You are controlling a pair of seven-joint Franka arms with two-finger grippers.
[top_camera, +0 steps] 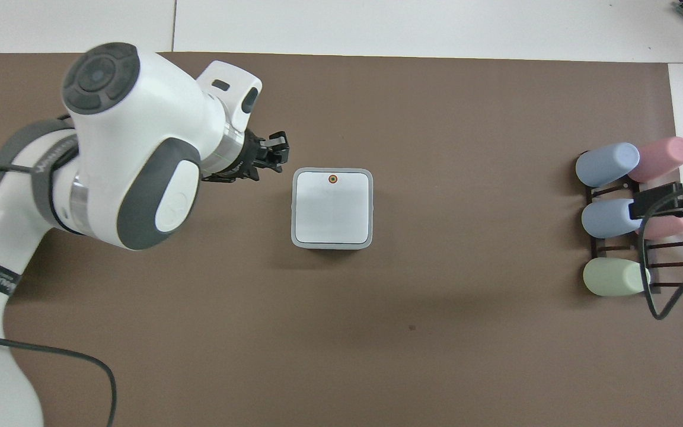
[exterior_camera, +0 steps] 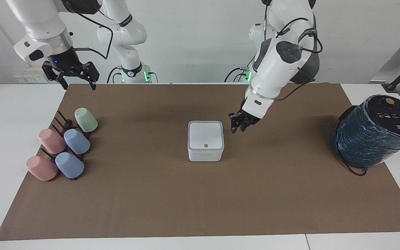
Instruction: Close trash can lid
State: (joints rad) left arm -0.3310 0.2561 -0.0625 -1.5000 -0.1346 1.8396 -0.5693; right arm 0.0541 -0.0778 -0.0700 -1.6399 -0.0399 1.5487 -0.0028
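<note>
A: How many plastic cups are lying on the dark wire rack (exterior_camera: 59,125) at the right arm's end of the bench?

B: Five are showing: two pink cups (exterior_camera: 51,140) (exterior_camera: 41,168), two blue cups (exterior_camera: 76,141) (exterior_camera: 69,165) and one pale green cup (exterior_camera: 85,119).

A: And the boxes?

B: One small white square trash can (exterior_camera: 205,151) is sitting mid-bench, wearing one flat white lid (exterior_camera: 205,135) with one orange dot (exterior_camera: 205,145). One dark teal wrapped cylinder (exterior_camera: 373,132) is standing at the left arm's edge.

A: Arms?

B: Two are showing, with two black two-finger grippers (exterior_camera: 240,124) (exterior_camera: 76,74).
</note>
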